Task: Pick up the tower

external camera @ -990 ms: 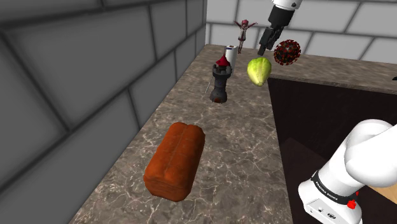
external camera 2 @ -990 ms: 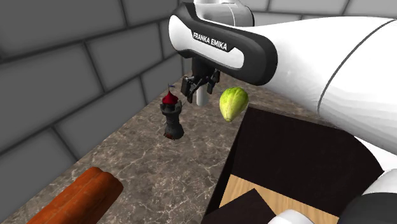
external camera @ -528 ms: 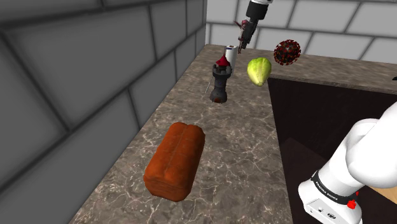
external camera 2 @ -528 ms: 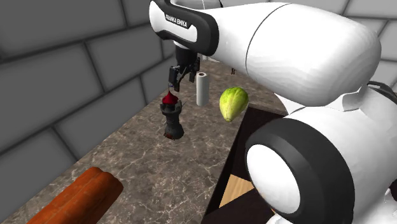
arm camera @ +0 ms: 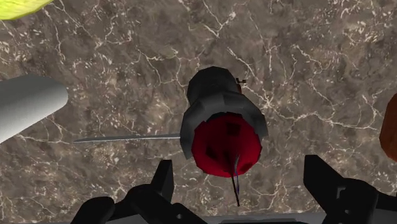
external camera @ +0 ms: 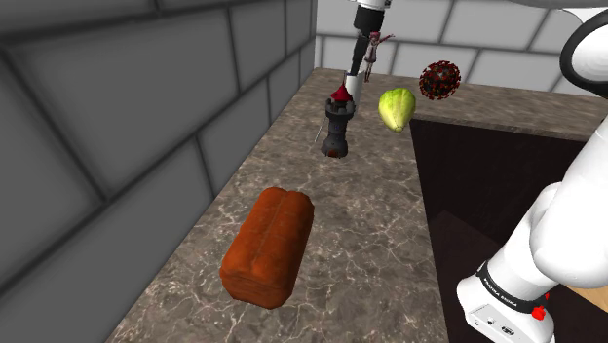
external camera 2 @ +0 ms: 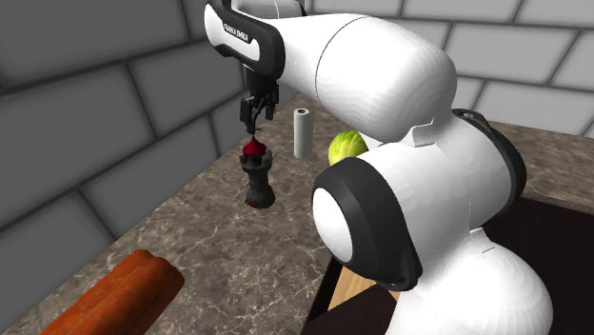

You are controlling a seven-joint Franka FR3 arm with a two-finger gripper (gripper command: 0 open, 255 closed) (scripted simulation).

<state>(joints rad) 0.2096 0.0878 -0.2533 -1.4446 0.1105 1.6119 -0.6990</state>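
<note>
Tower (arm camera: 219,121) sits centred under my gripper (arm camera: 240,175), fingers spread wide and empty so I can drop them astride its red cap, standing upright on the marbled counter (external camera: 370,214) near the white roll (external camera 2: 303,133) and green fruit (external camera: 396,107).

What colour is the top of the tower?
Red; the tower is otherwise black. Clearest in wrist view.

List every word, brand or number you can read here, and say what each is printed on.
"FRANKA EMIKA": white letters on the black band on the arm's upper link, second exterior view.
White lettering on the black band at the arm's base, shoulder view: too small to read.
The tower bears no text.
</note>
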